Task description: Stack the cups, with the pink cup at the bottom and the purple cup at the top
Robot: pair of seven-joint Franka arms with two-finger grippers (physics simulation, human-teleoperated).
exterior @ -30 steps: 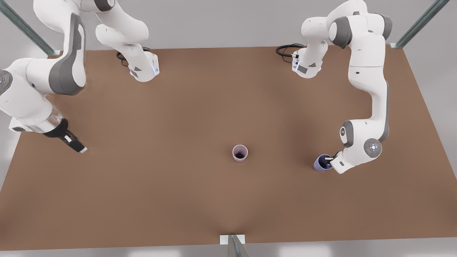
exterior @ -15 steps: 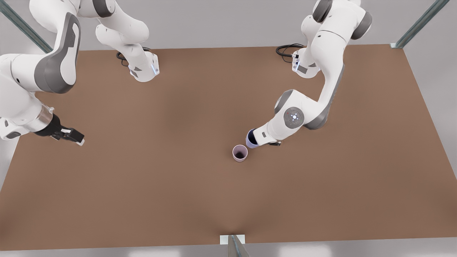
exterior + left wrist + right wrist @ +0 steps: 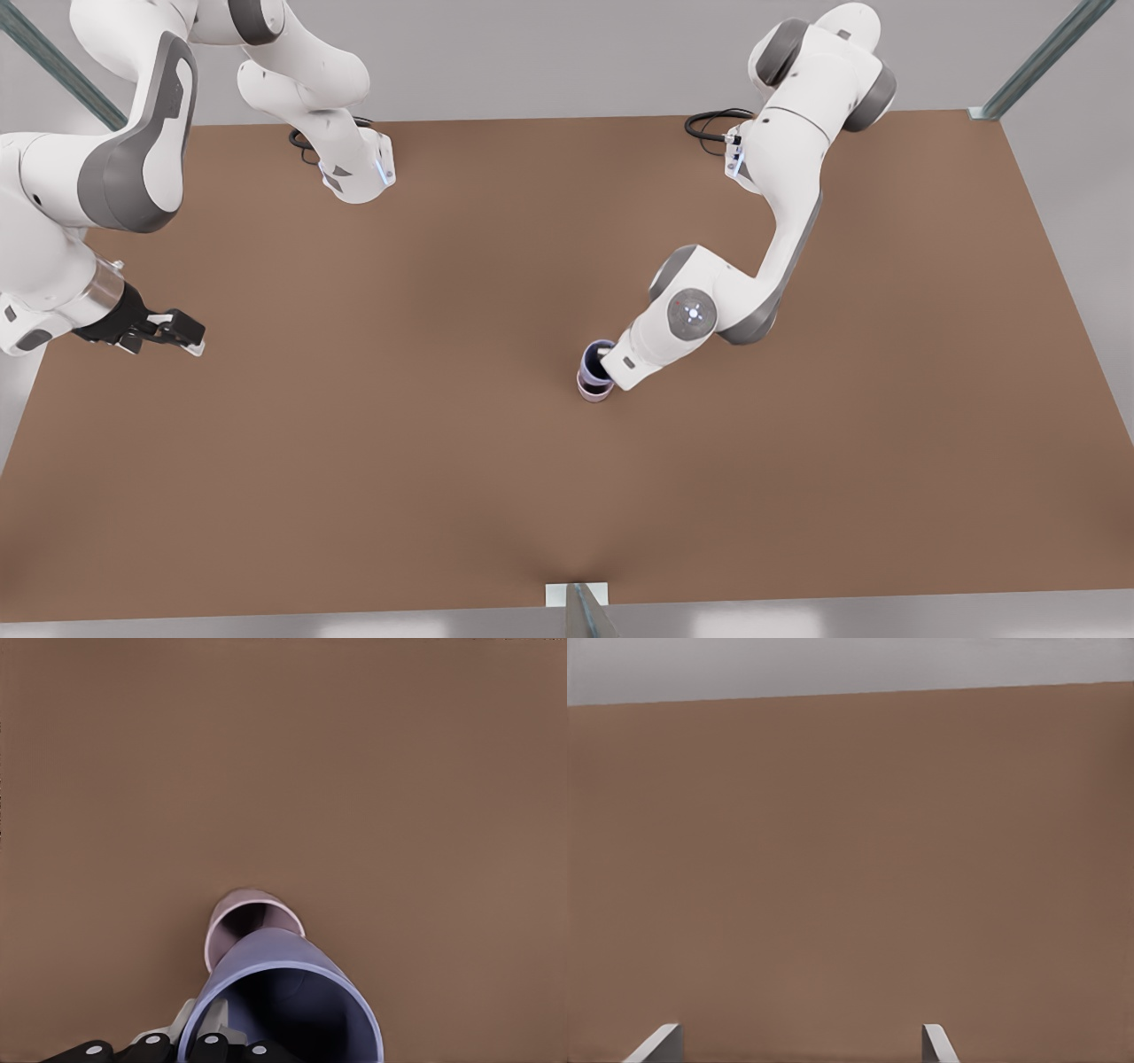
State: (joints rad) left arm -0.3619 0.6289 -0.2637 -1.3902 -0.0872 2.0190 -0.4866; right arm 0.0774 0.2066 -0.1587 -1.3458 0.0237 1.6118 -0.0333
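Near the middle of the front view, slightly right of centre and below the midline, the left gripper (image 3: 606,361) pinches the wall of the purple cup (image 3: 594,361), with 1 finger inside the mouth and the other outside against the wall. The purple cup sits directly above the pink cup (image 3: 594,390); from this angle only the pink cup's lower band shows beneath it, so whether the 2 cups are touching cannot be told. The pink cup stands upright on the brown table (image 3: 461,496).

In the left wrist view, low in the frame and just left of centre, the purple cup (image 3: 292,1001) opens toward the camera, its dark interior and blue-violet rim large in the lower part. A pale fingertip (image 3: 211,1020) lies against the cup's wall, with black finger mounts at the bottom edge. Just beyond the purple cup's far rim, the pink cup (image 3: 241,920) shows its rim and part of its inner wall, with bare table all around.

At the far left of the front view, about mid-height, the right gripper (image 3: 190,340) waits over the table's edge, well apart from both cups. In the right wrist view its 2 pale fingertips (image 3: 657,1043) stand spread at the bottom corners with nothing between them, over the brown table (image 3: 850,868).
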